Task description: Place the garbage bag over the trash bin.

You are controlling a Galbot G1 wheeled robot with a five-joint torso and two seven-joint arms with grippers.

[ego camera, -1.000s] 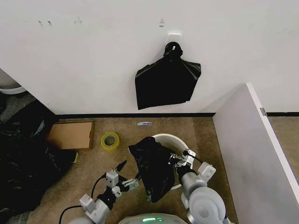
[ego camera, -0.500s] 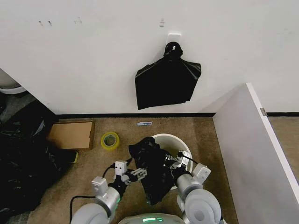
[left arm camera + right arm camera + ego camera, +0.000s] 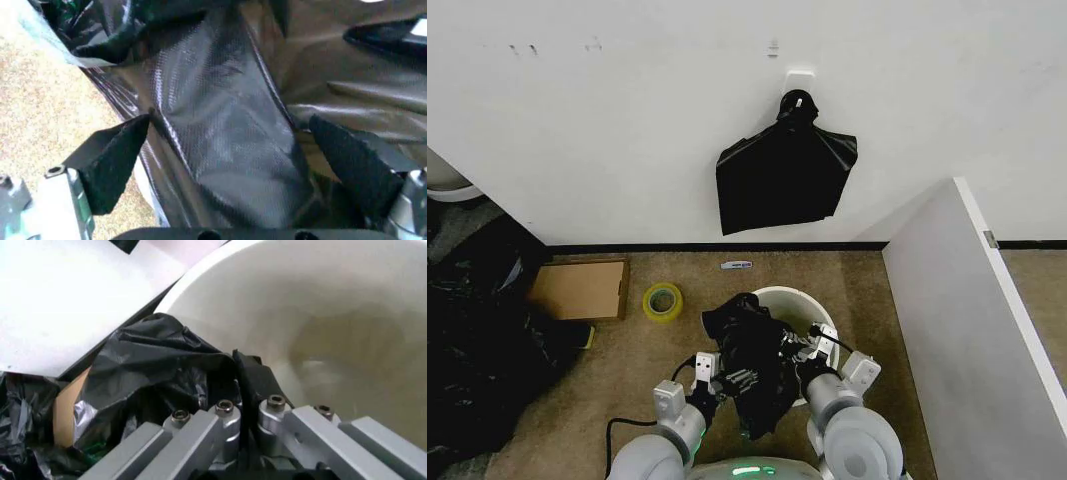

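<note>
Now | garbage bag [image 3: 227,130] between spread left tool [image 3: 233,150] fingers | right tool [image 3: 243,412] clamps bag

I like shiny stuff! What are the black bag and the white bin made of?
The bag looks like thin, glossy black plastic film: it wrinkles softly and catches light in streaks. The bin looks like hard, smooth plastic, white outside and cream inside, with a thick rounded rim that keeps its shape. The right gripper is pinching the bag; the left gripper is open around it.
</note>
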